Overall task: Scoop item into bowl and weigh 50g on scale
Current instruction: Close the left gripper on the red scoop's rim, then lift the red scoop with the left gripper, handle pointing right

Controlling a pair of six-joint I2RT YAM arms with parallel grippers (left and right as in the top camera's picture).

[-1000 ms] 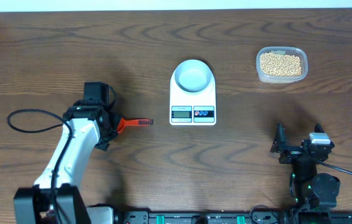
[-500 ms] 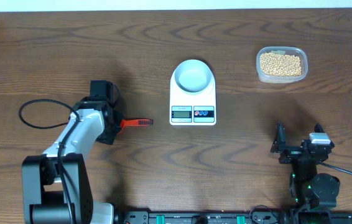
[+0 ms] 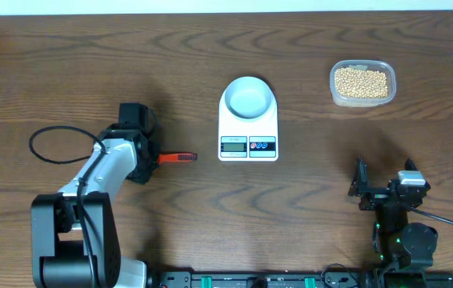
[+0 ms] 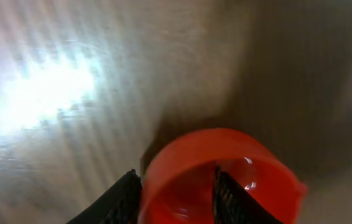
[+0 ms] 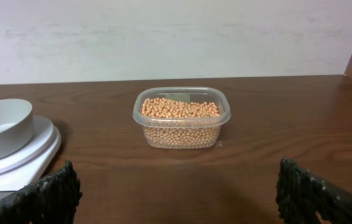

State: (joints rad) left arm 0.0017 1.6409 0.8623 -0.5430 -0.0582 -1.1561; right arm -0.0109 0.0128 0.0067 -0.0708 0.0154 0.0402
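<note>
Dark wood table (image 3: pixel 66 72), overhead first: scale (image 3: pixel 248 138) sits mid-table with the bowl (image 3: pixel 247 98) on its platform, bowl looks bare inside. Beans (image 3: pixel 361 82) all sit in the clear tub (image 3: pixel 334 94) at the far right, well apart from the scale. Left gripper (image 3: pixel 146 158) is down over the cup end of the red scoop (image 3: pixel 177 158), handle poking out toward the scale. Right gripper (image 3: pixel 382 188) is parked near the front edge, right side, nothing near it. Left wrist view: close and blurry, red cup fills the bottom, one of the fingers (image 4: pixel 121 198) is outside the cup wall and the other is inside it, so the jaws straddle the wall at a middling gap; can't tell if they actually pinch it yet. Right wrist view: jaws stand as wide as they go, empty, tub dead ahead and full, bowl and scale at the left edge, pale wall (image 5: pixel 176 37) behind. My read: step in hand is picking up the scoop, no beans moved yet. To do it well: get a solid pinch on the wall before lifting, since a thin rim can pivot in the grip; lift straight, check the cup hangs level, then go wide around the scale so the bowl isn't knocked. Scale display is too small to read from here.
</note>
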